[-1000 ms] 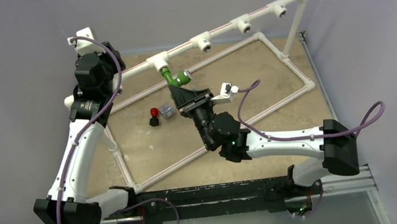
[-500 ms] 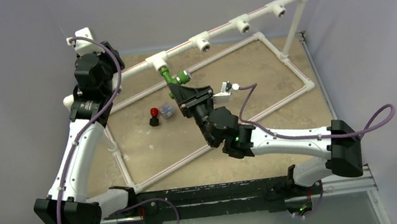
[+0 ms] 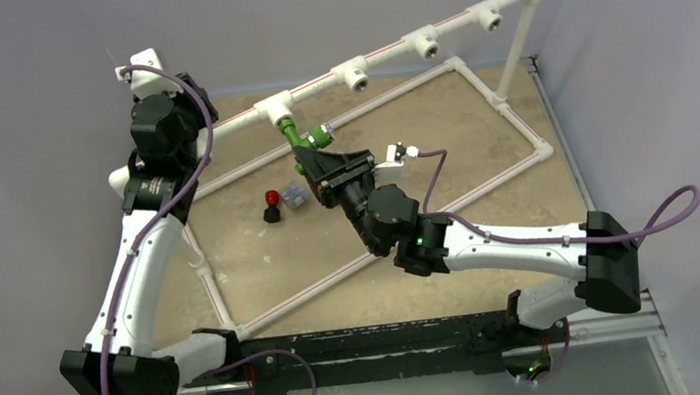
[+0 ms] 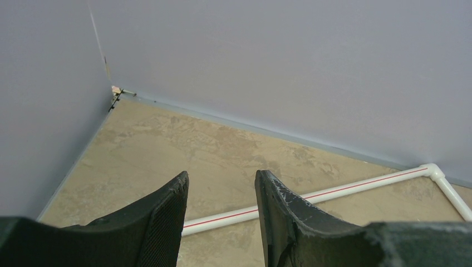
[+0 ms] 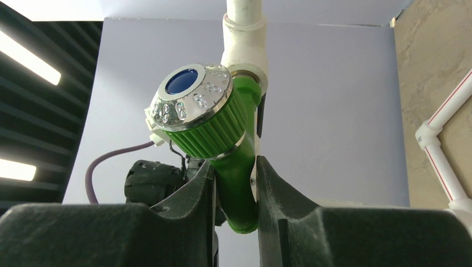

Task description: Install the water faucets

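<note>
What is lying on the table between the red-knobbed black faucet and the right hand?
Top view: the small white-and-blue faucet lies there, right beside the black faucet, short of the right hand gripping the green faucet.

Mottled tan bench (image 3: 263,259) carries a white pipe frame (image 3: 506,108), a red-knobbed black faucet (image 3: 273,207) and, beside it, a blue-handled faucet (image 3: 294,197)

A robotics lab test bench: plain lilac walls (image 3: 323,9) box in a tan tabletop (image 3: 263,259) carrying a white pipe frame (image 3: 521,44).
</note>
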### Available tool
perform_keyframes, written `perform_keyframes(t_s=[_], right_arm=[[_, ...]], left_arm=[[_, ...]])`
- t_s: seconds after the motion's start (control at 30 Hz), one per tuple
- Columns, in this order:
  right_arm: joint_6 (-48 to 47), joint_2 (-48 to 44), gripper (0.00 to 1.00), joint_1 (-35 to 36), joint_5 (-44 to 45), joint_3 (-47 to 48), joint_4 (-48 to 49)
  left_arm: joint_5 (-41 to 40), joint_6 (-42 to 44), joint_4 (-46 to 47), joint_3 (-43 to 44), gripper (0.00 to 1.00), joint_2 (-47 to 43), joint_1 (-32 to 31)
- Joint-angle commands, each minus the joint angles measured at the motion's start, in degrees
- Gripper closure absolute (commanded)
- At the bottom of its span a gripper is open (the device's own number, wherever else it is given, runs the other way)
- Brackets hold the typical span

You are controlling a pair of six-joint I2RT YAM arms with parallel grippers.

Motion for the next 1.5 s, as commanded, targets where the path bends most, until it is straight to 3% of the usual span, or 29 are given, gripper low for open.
perform_keyframes(t_s=[0.0, 0.13, 0.27, 0.37, 0.5, 0.83, 0.97, 1.27, 1.47], right_arm=[[6.6, 2.3, 1.00, -1.4, -3.5, 3.2, -2.9], [3.5, 2.1, 1.00, -1.4, -2.4, 3.3, -2.8], [0.2, 1.6, 0.90, -1.3, -1.3, 2.7, -1.4], [-2.1, 1.2, 0.72, -1.4, -0.4, 2.3, -0.5], [-4.4, 0.9, 0.58, -1.4, 0.5, 2.0, 0.8], [-6.7, 0.9, 0.52, -1.4, 2.5, 2.2, 1.3], [-7.6, 1.1, 0.57, -1.4, 3.3, 2.3, 2.2], [-4.3, 1.3, 1.00, -1.4, 2.5, 2.7, 3.5], [2.3, 2.1, 1.00, -1.4, -1.9, 3.2, 2.5]], left_arm=[[6.1, -0.6, -12.8, -2.8, 0.54, -0.2, -2.6], [6.0, -0.6, -12.7, -2.8, 0.54, -0.3, -2.6], [6.0, -0.6, -12.7, -3.0, 0.54, -0.2, -2.6], [6.0, -0.6, -12.6, -3.0, 0.54, -0.2, -2.6], [5.9, -0.6, -12.6, -2.9, 0.54, -0.2, -2.6], [5.8, -0.5, -12.5, -3.2, 0.53, -0.6, -2.6], [5.9, -0.5, -12.5, -3.3, 0.53, -0.7, -2.6], [6.0, -0.5, -12.3, -3.6, 0.53, -0.9, -2.6], [6.2, -0.6, -12.3, -3.6, 0.53, -0.9, -2.6]])
